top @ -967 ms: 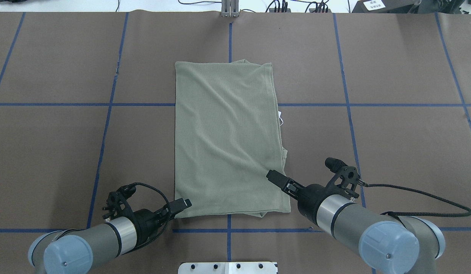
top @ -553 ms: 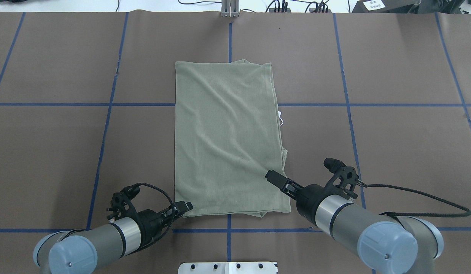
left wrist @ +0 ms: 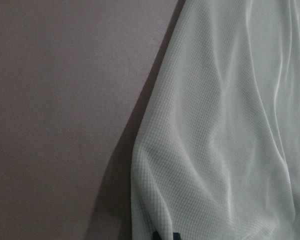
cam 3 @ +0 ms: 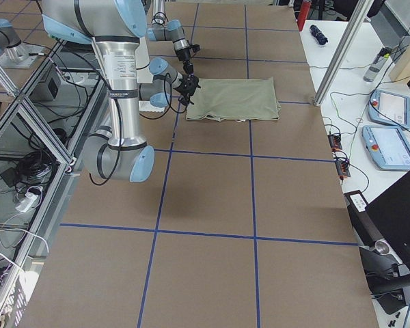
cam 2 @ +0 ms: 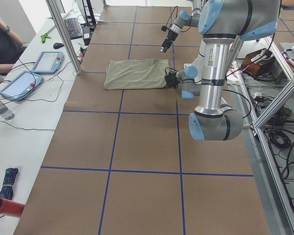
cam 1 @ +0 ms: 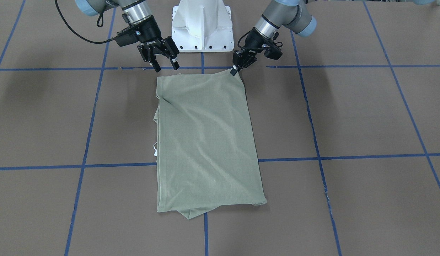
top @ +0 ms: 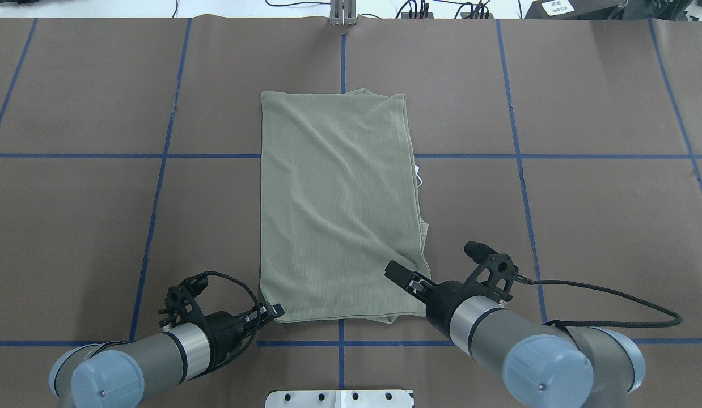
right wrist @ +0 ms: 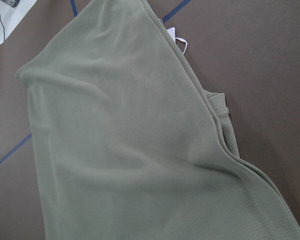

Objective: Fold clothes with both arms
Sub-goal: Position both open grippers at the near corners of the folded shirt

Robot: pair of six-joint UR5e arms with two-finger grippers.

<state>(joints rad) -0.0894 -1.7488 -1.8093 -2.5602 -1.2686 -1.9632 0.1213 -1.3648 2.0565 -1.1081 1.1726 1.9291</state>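
Readying a lengthwise fold, your left gripper (cam 1: 235, 70) clamps the shirt (cam 1: 205, 142) at its near corner while your right gripper (cam 1: 167, 66) hovers, fingers spread, above the other.

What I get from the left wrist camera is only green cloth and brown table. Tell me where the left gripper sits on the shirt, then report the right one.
Observer: The left gripper is at the shirt corner nearest the robot on its left side, with its fingers drawn together on the edge.
Operator: Now the right one.
Observer: The right gripper is open and raised over the near corner on its own side.
Operator: Report anything sticking out of the fold.
Observer: A white tag peeks out from the shirt's right edge, about midway along.
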